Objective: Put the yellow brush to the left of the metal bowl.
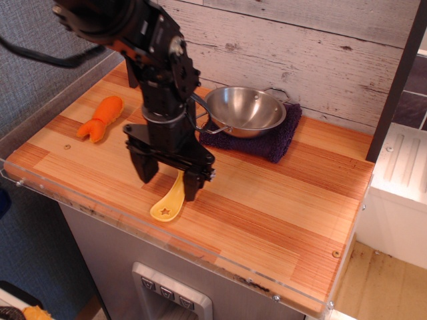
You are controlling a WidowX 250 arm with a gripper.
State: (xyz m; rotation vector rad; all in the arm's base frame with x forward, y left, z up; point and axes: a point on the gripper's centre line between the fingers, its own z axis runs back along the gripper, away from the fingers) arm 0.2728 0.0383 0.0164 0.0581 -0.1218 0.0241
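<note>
Yellow brush (169, 202): one, flat on the counter (267, 213), at 7 o'clock from the metal bowl (245, 110). Gripper (167, 179): one, jaws spread, straddling the brush neck, probably positioned for a grasp; nothing held. Bowl: one, seated on one purple cloth (277, 140). Orange toy (100, 118): one, at 9 o'clock.

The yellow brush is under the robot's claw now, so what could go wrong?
The tool stands open over the yellow brush, hiding its bristle end, so its fingers may miss or clip the handle and flick it away. The handle's star end lies near the table's front edge, so a nudge could push it off. The metal bowl sits close behind the arm, and its near loop handle could get bumped.
</note>
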